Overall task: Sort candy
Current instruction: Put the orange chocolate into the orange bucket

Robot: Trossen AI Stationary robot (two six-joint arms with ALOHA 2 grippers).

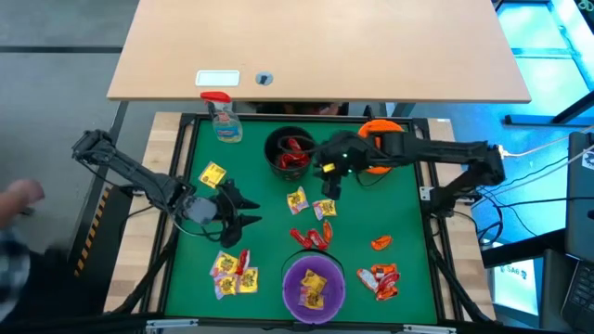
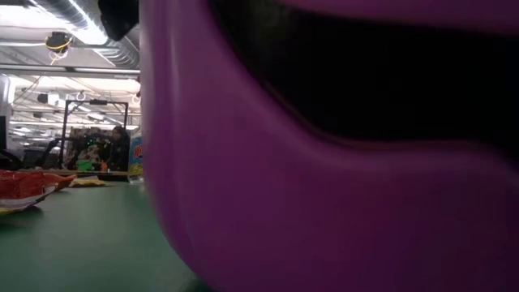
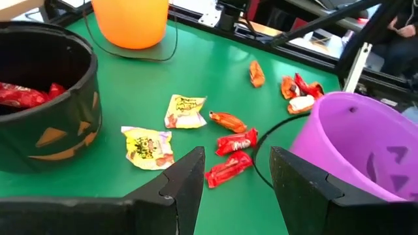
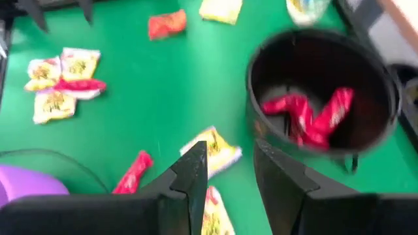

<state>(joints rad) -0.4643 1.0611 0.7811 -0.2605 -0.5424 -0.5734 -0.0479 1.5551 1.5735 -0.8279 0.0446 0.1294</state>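
Many light, crinkly candy packets point(image 1: 297, 199) lie flat beneath the right pincer point(image 1: 327, 189), partly open, so I'd pinch one at its slippery wrapper's edge.

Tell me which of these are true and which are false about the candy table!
1. The black bucket has red candy in it. True.
2. The purple bucket is empty. False: yellow candy lies inside it.
3. The left gripper is squeezing a candy. False: its fingers are apart with nothing between them.
4. A spray bottle stands at the far edge of the green mat. True.
5. The right gripper is over the orange bucket. False: it hangs over the mat beside the black bucket, above yellow candies.
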